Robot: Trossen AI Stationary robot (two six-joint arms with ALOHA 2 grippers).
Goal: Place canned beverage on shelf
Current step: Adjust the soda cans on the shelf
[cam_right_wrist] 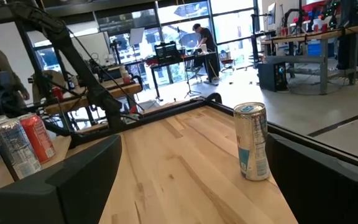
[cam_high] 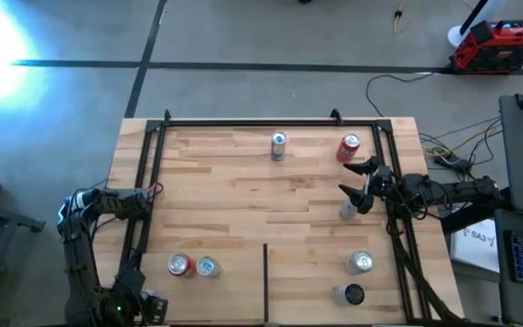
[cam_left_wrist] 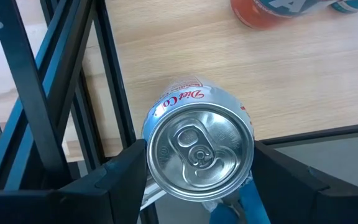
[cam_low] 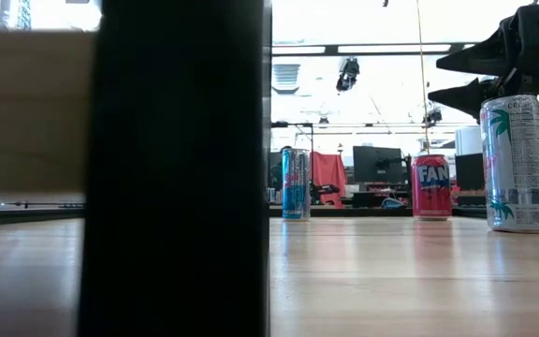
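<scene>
A silver Diet Coke can (cam_left_wrist: 201,152) fills the left wrist view, its top toward the camera, and my left gripper (cam_left_wrist: 201,167) is shut on it. In the high view that gripper (cam_high: 133,302) is at the near left corner of the shelf (cam_high: 243,195), a wooden board framed by black rails, and the can is hidden under the wrist. My right gripper (cam_high: 345,179) stands open and level at the shelf's right side, holding nothing, with a slim can (cam_right_wrist: 252,149) standing in front of it. My left gripper pinches the can between its two fingers (cam_left_wrist: 120,174), one on each side of the can's wall just under the top rim (cam_left_wrist: 150,140). The fingers come from above, pointing down. The can is upright above the shelf's near left corner; its own body hides its bottom.
Cans stand on the board: a red (cam_high: 182,264) and a blue one (cam_high: 206,266) near left, a blue (cam_high: 278,145) and a red one (cam_high: 349,148) at the far edge, a silver (cam_high: 360,262) and a dark one (cam_high: 352,294) near right. A black divider strip (cam_high: 265,282) runs in from the near edge.
</scene>
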